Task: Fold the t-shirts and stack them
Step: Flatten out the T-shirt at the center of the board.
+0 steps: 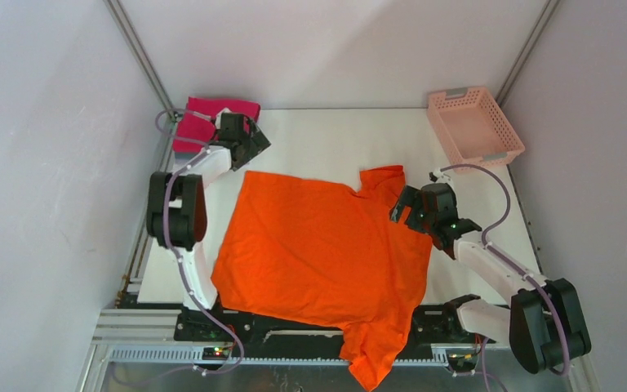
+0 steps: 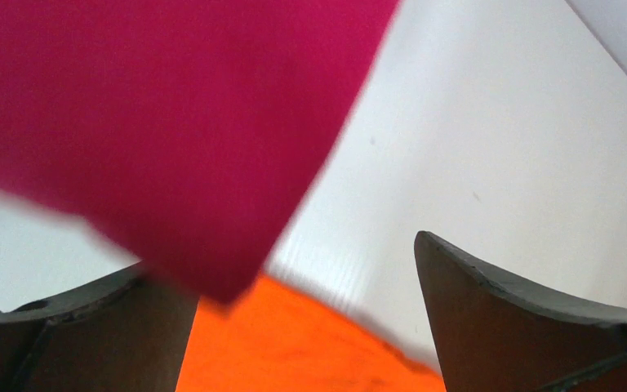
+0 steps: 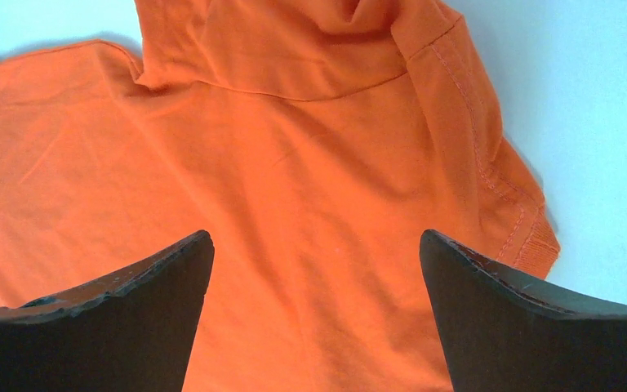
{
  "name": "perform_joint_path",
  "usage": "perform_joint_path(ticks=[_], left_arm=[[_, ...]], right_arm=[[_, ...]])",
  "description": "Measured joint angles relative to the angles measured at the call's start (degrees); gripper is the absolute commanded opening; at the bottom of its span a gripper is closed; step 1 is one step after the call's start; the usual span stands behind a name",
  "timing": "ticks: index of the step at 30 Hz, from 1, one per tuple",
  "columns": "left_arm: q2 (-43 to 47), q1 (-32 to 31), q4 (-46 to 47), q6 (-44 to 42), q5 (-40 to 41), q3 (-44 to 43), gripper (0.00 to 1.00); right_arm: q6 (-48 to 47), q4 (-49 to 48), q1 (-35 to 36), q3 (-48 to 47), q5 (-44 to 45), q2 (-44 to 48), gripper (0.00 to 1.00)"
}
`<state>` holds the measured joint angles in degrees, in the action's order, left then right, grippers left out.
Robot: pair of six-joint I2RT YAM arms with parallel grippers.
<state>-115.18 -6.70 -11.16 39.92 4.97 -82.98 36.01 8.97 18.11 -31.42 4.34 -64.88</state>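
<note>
My left claw [image 1: 255, 143], right claw [image 1: 400, 209] gape empty; orange tee [image 1: 318, 253] overhangs surface [image 1: 335, 139] at 6 o'clock, may slide off if tugged.

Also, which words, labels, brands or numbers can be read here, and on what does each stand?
None: no readable text in any view. The orange t-shirt, the folded magenta t-shirt and the pink lattice basket show no legible print or number.
</note>
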Motion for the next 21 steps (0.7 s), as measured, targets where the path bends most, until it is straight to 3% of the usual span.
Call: perform_joint_path(ticks=[9,15,21], left_arm=[[27.04,-7.63,6.23,-2.43,-1.09,24.35,1.0],[27.26,-9.88,10.03,-2.34,-2.89,33.92,1.0],[20.63,-9.22,11.28,-2.03,-2.89,34.1,1.0]], right_arm=[[0.17,-4.48,-4.04,0.0,-3.3,-8.92,1.0],[0.2,-7.72,-6.91,-4.17,-4.39,-17.4,1.0],[1.07,-9.31,-9.99,-10.54,-4.92,-24.74,1.0]])
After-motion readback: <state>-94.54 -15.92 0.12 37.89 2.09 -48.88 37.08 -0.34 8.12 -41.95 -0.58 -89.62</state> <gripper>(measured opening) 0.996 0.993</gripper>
